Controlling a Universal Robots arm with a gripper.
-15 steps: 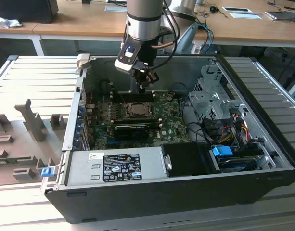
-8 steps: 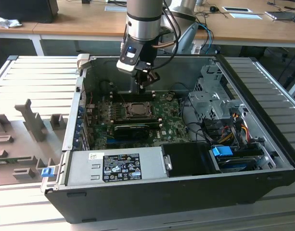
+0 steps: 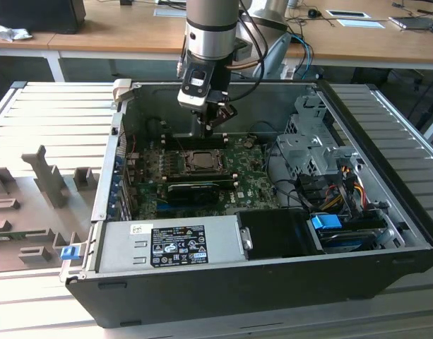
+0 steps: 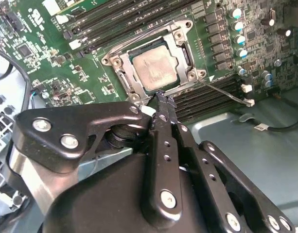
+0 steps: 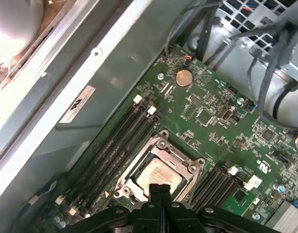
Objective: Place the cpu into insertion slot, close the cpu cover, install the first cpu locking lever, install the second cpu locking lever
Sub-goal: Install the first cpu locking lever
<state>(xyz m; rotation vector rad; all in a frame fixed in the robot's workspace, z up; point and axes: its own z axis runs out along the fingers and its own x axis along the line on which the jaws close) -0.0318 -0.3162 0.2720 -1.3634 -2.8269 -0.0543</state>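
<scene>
The cpu [image 4: 156,65] lies flat in its socket on the green motherboard, its pale metal top showing through the window of the cpu cover [image 4: 184,48]. The cover frame lies down around the chip in both wrist views: cpu [image 5: 157,175], cover [image 5: 161,147]. A thin wire locking lever [image 4: 225,92] sticks out from one socket corner across the memory slots. My gripper [image 4: 164,100] is shut with nothing between its fingers, the tips just beside the socket's edge. In the exterior view the gripper [image 3: 210,124] hangs over the far side of the socket [image 3: 200,162].
The board sits inside an open computer case [image 3: 202,282]. Memory slots [image 5: 122,138] flank the socket on two sides. A drive cage with cables [image 3: 318,152] stands at the exterior view's right, a grey power supply [image 3: 170,244] at the front. Case walls rise all around.
</scene>
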